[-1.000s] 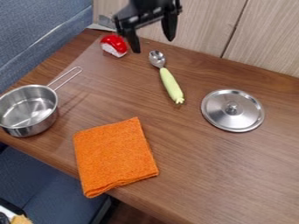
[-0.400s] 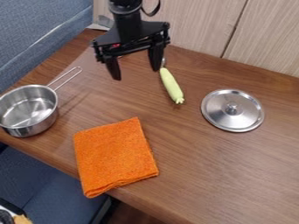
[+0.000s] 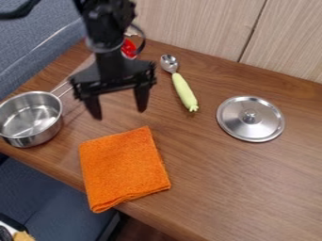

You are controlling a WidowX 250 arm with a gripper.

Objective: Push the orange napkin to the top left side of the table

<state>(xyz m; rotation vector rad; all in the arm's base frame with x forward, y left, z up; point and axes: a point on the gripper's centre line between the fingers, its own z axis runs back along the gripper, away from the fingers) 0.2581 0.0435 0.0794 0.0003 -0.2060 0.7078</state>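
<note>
My gripper [image 3: 119,114] hangs over the left half of the table [image 3: 207,183], just above the far edge of the napkin in the view. Its two fingers stand wide apart with nothing between them. The orange napkin [image 3: 123,167] lies folded and flat close to the table's front edge, uncovered by the arm. The gripper is not touching it.
A steel pot [image 3: 30,117] sits at the left edge, its handle partly behind the gripper. The red and white toy [image 3: 129,48] is partly covered by the arm. A green-handled spoon [image 3: 183,91] and a steel lid [image 3: 250,118] lie to the right.
The gripper has come down the view and to the left, from the table's back edge toward the napkin. The spoon's bowl shows again. Napkin, pot and lid have stayed put.
</note>
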